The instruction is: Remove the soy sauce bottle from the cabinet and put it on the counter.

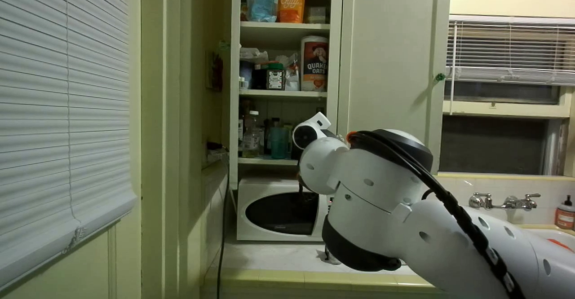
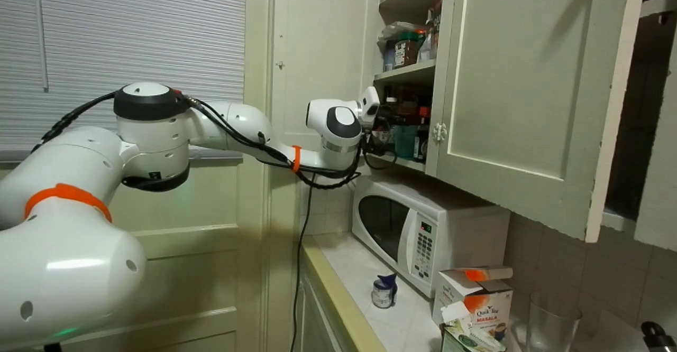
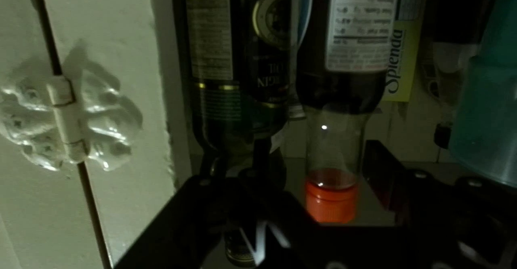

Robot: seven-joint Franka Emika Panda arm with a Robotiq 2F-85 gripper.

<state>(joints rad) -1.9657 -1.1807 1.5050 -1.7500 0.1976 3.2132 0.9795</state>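
Wrist view: the cabinet [image 3: 117, 22] is housing the soy bottle [image 3: 343, 91], with the gripper [image 3: 317, 156] hovering at its neck [image 3: 335, 139].

Below the soy bottle, the counter [image 2: 355, 268] is stretching out, and the microwave [image 2: 428, 230] is sitting on it. The oil bottle [image 3: 250, 59] is standing just beside the soy bottle; the cup [image 3: 486, 115] is standing on its opposite side. The jaws are standing part open, apparently straddling the neck and gripping nothing; how deep they are sitting, I cannot tell. The neck is seemingly lying nearer the cup-side jaw, so closing off-centre could be tipping the soy bottle. The other jaw is crowding the oil bottle, so a crooked pull-back could be toppling that. No soy name is showing; I am trusting the orange cap [image 3: 331, 200], so a wrong pick is possible.
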